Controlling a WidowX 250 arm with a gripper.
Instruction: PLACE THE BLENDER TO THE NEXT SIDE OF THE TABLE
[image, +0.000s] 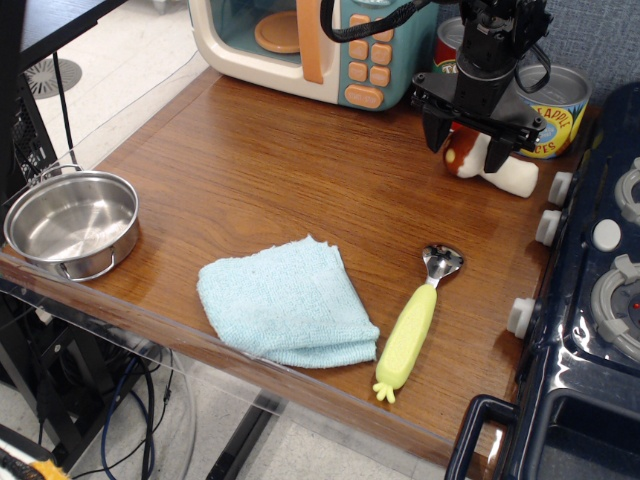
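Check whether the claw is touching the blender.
Cannot tell. In the single view, the open claw straddles the blender lying on the table, its fingers overlapping the reddish cap, but no clear contact or gap shows.

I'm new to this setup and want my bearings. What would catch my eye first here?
The black end effector at the back right, open over the mushroom-shaped blender lying on the table beside the pineapple can. Then the light blue cloth near the front edge, with the yellow-handled utensil to its right and a steel bowl at far left.
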